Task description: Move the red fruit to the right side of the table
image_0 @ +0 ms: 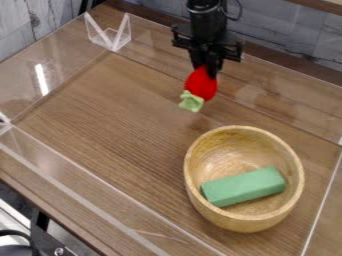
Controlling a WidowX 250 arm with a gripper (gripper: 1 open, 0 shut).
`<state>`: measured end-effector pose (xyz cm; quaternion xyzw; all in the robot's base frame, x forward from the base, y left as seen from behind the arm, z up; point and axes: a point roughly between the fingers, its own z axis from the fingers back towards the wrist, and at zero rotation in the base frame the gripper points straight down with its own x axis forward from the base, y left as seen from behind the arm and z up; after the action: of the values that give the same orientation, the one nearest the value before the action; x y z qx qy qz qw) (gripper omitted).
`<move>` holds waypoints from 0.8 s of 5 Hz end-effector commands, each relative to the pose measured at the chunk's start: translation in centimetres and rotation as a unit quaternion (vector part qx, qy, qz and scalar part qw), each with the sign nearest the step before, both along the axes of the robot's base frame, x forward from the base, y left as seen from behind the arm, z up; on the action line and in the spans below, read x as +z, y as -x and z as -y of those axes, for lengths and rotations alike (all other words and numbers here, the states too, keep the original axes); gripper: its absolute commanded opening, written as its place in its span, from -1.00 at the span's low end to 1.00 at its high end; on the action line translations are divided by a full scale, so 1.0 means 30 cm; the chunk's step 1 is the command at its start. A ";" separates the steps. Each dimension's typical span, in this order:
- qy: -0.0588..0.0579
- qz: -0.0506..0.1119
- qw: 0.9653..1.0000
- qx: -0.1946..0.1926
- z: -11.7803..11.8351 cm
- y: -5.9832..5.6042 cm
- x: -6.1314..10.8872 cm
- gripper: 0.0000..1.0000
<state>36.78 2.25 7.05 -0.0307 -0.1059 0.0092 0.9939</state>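
The red fruit, a small glossy strawberry-like toy with a pale green leafy cap pointing down-left, hangs above the brown wood-grain table. My black gripper comes straight down from the top of the view and is shut on the fruit's upper end. The fruit is lifted off the tabletop, above and to the left of the wooden bowl's far rim.
A round light wooden bowl sits at the front right and holds a green rectangular block. Clear acrylic walls edge the table. A clear folded acrylic piece stands at the back left.
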 end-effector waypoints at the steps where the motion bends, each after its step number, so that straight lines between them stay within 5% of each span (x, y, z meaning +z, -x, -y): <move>1: -0.003 0.036 0.999 -0.003 0.037 -0.017 0.068 -1.00; 4: -0.005 0.035 0.999 -0.002 0.065 -0.015 0.047 -1.00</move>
<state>36.74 0.23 6.47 -0.0269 -0.1109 0.0023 0.9935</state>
